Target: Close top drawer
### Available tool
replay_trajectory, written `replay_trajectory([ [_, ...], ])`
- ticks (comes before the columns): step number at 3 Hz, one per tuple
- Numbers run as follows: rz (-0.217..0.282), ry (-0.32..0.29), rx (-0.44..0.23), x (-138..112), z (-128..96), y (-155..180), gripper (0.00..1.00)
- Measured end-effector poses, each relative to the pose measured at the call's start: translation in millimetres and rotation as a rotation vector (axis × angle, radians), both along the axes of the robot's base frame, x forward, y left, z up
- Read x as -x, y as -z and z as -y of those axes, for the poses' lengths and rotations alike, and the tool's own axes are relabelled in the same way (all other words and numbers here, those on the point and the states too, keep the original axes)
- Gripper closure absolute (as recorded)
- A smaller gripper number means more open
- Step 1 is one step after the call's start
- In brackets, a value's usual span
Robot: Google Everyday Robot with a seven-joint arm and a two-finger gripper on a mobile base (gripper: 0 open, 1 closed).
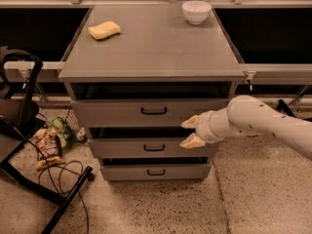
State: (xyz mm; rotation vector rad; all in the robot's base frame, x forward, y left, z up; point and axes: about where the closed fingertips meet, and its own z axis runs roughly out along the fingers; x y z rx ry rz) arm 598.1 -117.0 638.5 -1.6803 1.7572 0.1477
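Camera view shows the white, rounded arm (273, 123) reaching in from the right edge, roughly level, towards the front of a grey metal cabinet. Its gripper (191, 132) points left with its two tan fingertips (190, 123) spread apart and nothing between them. The upper tip lies over the right end of the wide grey top drawer (122, 113), the lower one over the narrower middle drawer (126, 148); whether either tip touches a drawer front cannot be told.

The top drawer sits just under the grey worktop (156, 52), with a dark gap above its front panel. What it holds is lost in shadow. A short bottom drawer (126, 172) lies beneath. On the worktop, a yellow sponge (105, 30) rests at the back left and a white round bowl (197, 11) at the back right, well apart. The bowl's contents cannot be made out.
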Motion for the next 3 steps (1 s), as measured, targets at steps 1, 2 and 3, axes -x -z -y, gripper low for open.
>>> replay_trajectory([
  [1,-0.041,-0.075,0.178,35.2,5.2,-28.9,0.67],
  [2,-0.032,-0.004,0.431,79.8,55.7,-100.9,0.96],
  [3,0.073,0.158,0.553,97.5,98.6,-151.2,0.82],
])
